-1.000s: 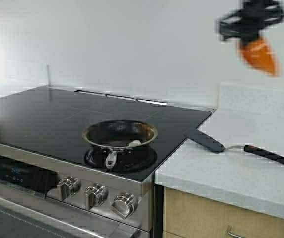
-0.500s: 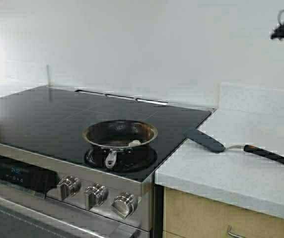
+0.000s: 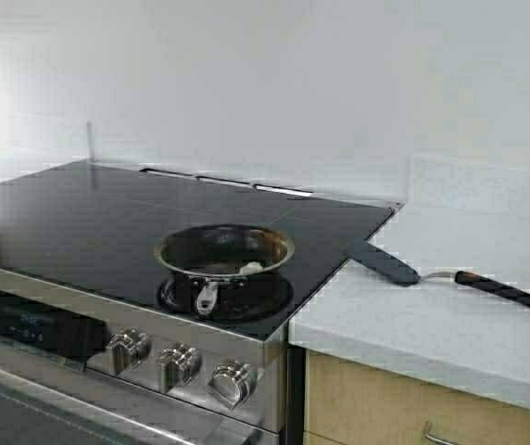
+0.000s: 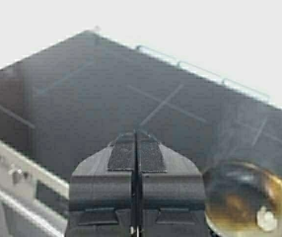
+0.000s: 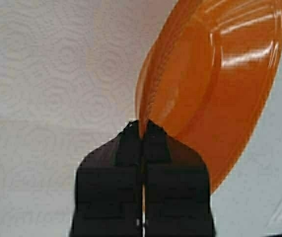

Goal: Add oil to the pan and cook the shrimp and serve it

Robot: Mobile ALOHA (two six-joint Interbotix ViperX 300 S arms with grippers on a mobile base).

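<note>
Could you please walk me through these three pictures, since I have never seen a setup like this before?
This is a wheeled robot with two arms. The wide picture looks down from its frame: a black stove carries the pan with the pale shrimp inside, and a spatula lies on the counter beside it. The other two pictures come from cameras on the wrists. The left end effector is shut and empty above the stove. The right end effector pinches the rim of an orange bowl.

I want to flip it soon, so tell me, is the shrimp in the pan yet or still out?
In. The shrimp lies on the dark floor of the pan, near the rim by the handle, on the stove; the left wrist view shows it too.
</note>
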